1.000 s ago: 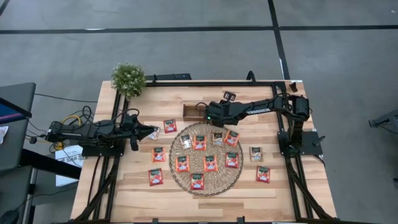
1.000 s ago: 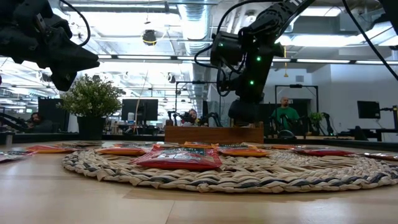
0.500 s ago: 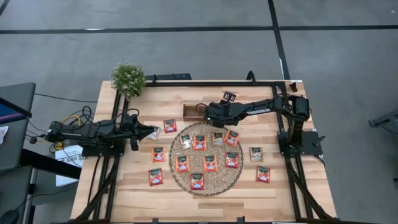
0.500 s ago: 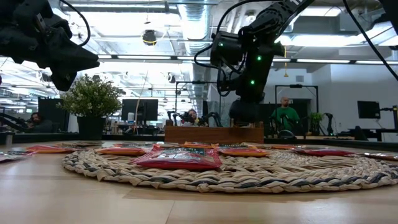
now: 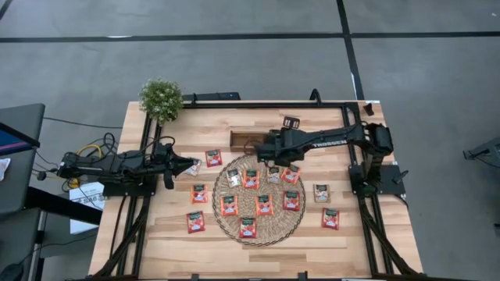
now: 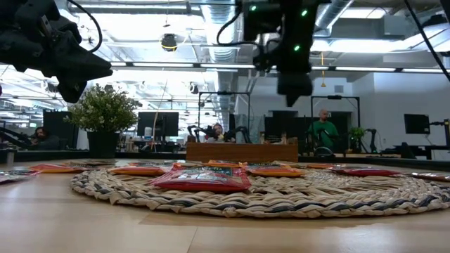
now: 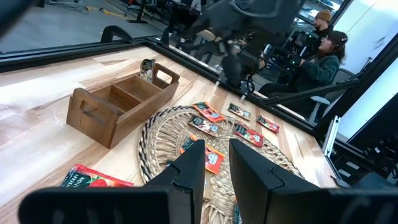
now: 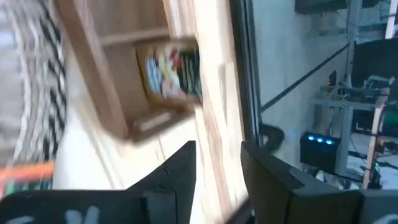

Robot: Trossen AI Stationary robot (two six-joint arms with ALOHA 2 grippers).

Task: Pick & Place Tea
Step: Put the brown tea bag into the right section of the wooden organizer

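Tea sachets are spread over the wooden table, most of them red-orange squares lying flat on the round woven mat; more sachets are seen off the mat, one near the tray, two on the mat's left side and two on its right. One further sachet is seen lying inside an end compartment of the small wooden tray, which stands just beyond the mat's far edge. The right gripper is held above the table over the tray's right end, apart from the sachets; in the right wrist view its two dark fingers are seen parted with bare wood between them, and nothing is grasped. In the low view the same gripper hangs well clear of the tray's top edge. The left gripper is held out over the table's left part, short of the mat, and a pale sachet is seen at its tip in the high view; whether that sachet is clamped cannot be told. In the left wrist view its fingers stand with a narrow gap between them. A small potted plant stands at the table's far left corner.
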